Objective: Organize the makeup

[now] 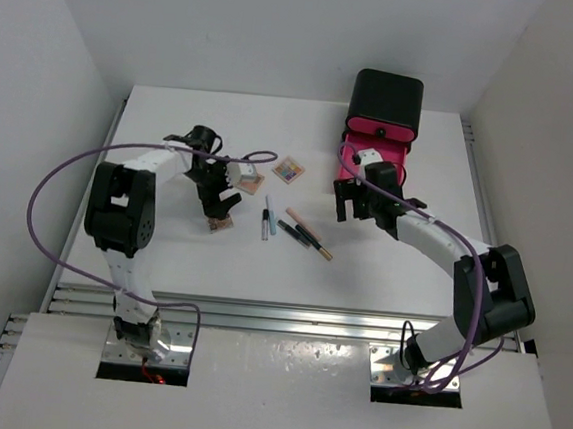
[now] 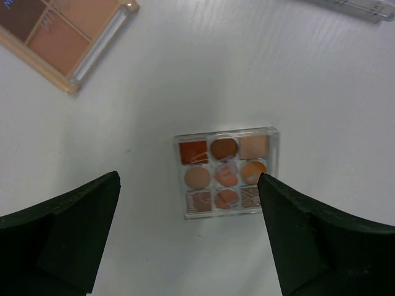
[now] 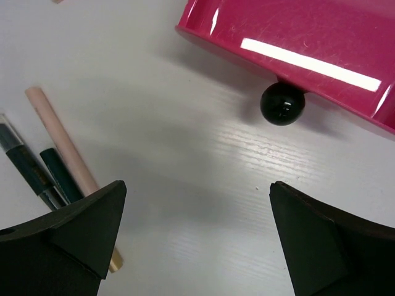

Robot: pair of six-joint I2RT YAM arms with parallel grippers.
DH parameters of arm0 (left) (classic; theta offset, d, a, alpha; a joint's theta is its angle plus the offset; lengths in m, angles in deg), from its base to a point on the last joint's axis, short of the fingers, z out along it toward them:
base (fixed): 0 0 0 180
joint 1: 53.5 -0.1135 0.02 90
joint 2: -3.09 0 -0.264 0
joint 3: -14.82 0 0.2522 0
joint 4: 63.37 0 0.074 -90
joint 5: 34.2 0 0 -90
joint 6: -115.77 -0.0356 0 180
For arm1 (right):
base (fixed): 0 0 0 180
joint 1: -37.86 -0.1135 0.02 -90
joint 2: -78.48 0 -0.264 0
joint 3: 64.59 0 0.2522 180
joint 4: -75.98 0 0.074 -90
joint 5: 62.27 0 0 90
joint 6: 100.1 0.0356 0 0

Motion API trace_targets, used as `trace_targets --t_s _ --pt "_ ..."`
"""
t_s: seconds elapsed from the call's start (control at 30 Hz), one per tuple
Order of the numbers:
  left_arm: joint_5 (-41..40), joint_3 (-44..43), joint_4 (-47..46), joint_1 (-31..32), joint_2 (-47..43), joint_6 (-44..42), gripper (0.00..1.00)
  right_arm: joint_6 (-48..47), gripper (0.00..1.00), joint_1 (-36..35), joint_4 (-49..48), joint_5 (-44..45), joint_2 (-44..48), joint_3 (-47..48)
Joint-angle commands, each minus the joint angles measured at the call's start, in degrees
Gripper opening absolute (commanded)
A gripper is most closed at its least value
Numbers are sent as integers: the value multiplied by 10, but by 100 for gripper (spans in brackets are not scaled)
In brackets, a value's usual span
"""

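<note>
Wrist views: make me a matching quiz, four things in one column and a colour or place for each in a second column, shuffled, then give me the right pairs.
Things
1. nine-pan palette
2. knob
3. peach stick
4. drawer

Colour or place
A. glossy pink
B. black and round
C. under the open left gripper
D. lying beside dark pencils

Pairs: 1-C, 2-B, 3-D, 4-A
</note>
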Motion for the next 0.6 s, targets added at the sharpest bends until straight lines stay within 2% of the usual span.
trace_targets --t_s 0.0,0.37,0.57 --pt "46 -77 112 -19 51 -35 100 -18 100 -3 7 -19 28 -4" --pt "16 -36 84 -7 57 -10 100 -11 100 -4 18 5 57 -33" --pt "-30 10 38 9 57 40 100 -11 100 -3 20 18 62 -30"
